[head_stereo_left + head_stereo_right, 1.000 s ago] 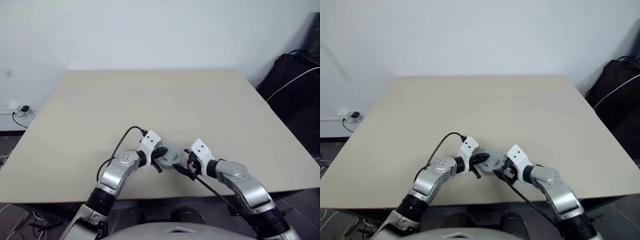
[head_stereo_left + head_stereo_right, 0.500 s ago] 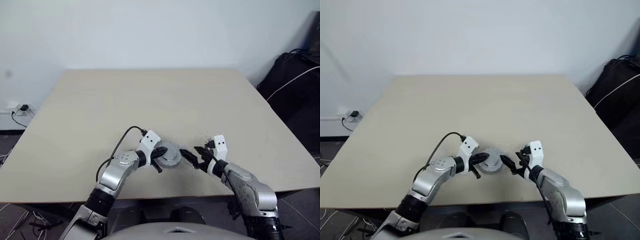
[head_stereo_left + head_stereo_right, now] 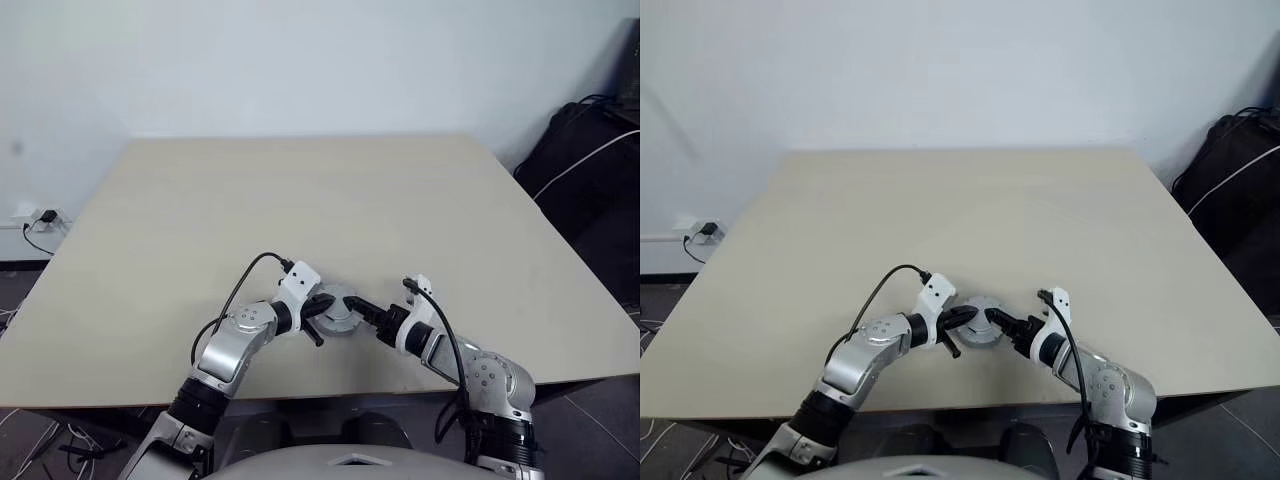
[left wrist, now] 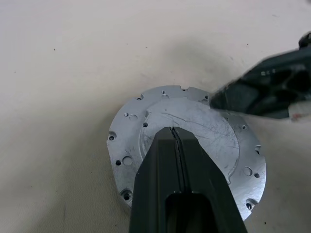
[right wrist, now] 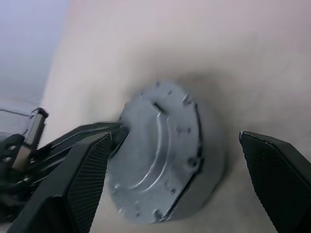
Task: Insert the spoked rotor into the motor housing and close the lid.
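Note:
A round grey metal assembly (image 3: pixel 338 308) sits near the table's front edge. Its plain grey lid (image 4: pixel 194 124) lies flat on the flanged motor housing (image 4: pixel 124 148). The spoked rotor is hidden. My left gripper (image 4: pixel 173 132) is shut, and its tip rests over the lid's middle from the left. My right gripper (image 5: pixel 176 138) is open and reaches in from the right. One of its fingers (image 5: pixel 82 179) is over the lid and the other is low beside the housing (image 5: pixel 160 150) without touching it.
The assembly lies close to the front edge of the pale table (image 3: pixel 320 200), with open tabletop behind it. A black bag (image 3: pixel 590 170) with a white cable stands off the table's right side. A power strip (image 3: pixel 40 220) is low on the wall at the left.
My right gripper has rolled at the wrist and come in from the right, so one of its open fingers is now over the lid and the other low beside the housing. The left gripper and the lid have stayed put.

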